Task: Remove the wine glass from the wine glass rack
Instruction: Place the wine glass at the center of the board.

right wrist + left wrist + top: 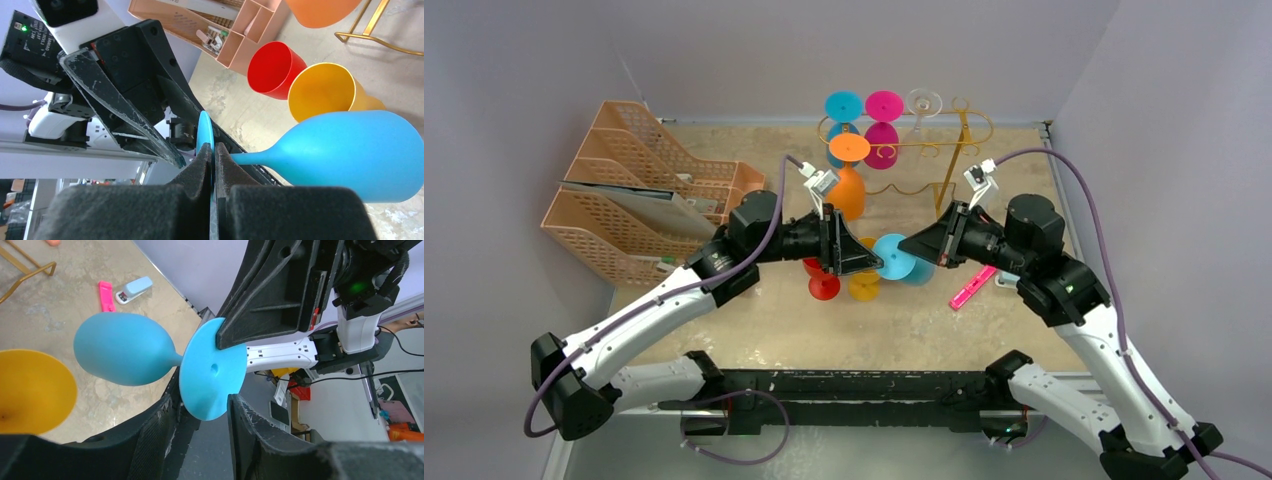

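Observation:
A blue wine glass [896,258] hangs upside down above the table between my two arms, well in front of the gold wire wine glass rack [965,150]. My right gripper [214,152] is shut on the edge of its round foot [205,131], with the bowl [360,152] pointing down. My left gripper [202,402] is open, its two fingers standing either side of the same foot [212,367] with a gap showing. On the rack hang blue [844,105], magenta [884,105], clear [923,101] and orange [849,150] glasses.
A red glass [824,285] and a yellow glass [864,285] stand on the table just under the left gripper. Peach mesh file trays [624,190] fill the left side. A pink bar [972,288] and a small stapler [134,289] lie under the right arm.

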Available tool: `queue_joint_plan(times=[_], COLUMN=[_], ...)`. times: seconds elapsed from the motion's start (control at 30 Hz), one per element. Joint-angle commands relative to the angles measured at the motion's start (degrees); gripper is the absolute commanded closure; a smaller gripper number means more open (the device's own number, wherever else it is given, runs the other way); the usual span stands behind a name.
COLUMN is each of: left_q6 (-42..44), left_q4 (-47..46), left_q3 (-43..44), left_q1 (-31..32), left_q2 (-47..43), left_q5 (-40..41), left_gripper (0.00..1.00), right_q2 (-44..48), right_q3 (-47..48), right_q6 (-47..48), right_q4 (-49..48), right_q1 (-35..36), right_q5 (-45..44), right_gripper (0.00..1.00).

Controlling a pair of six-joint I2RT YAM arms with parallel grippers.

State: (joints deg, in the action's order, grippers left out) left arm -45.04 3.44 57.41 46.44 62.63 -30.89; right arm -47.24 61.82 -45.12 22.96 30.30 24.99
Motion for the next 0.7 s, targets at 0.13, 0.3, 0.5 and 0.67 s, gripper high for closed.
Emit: queue_joint_plan(times=[0.13,0.3,0.5,0.67], left_q6=[-3.97,-3.82,-4.47,-4.90], left_q4=[-12.37,-12.34,-13.83,-15.21], left_q3=[-2.35,-2.44,-3.82,-3.38], left_q1=[1.10,1.39,1.72,1.85], left_q2=[1.05,1.09,0.65,2.12], left_q5=[-2.92,-4.36,-5.04,-8.28], left_gripper=[0.62,0.80,0.86,0.62], right_q2=[1.34,1.48,2.16,2.11], right_q3=[0.98,0.67,0.05,0.23], right_q6=[0.27,-0.30,-0.58,-0.57], right_q4=[-1.40,-1.91,-2.72,-2.48], right_q1=[-0.05,-0.06,-0.05,-0.06], right_q5=[-0.07,0.00,-0.05,-0.04], right_gripper=[1.00,1.00,1.00,1.00])
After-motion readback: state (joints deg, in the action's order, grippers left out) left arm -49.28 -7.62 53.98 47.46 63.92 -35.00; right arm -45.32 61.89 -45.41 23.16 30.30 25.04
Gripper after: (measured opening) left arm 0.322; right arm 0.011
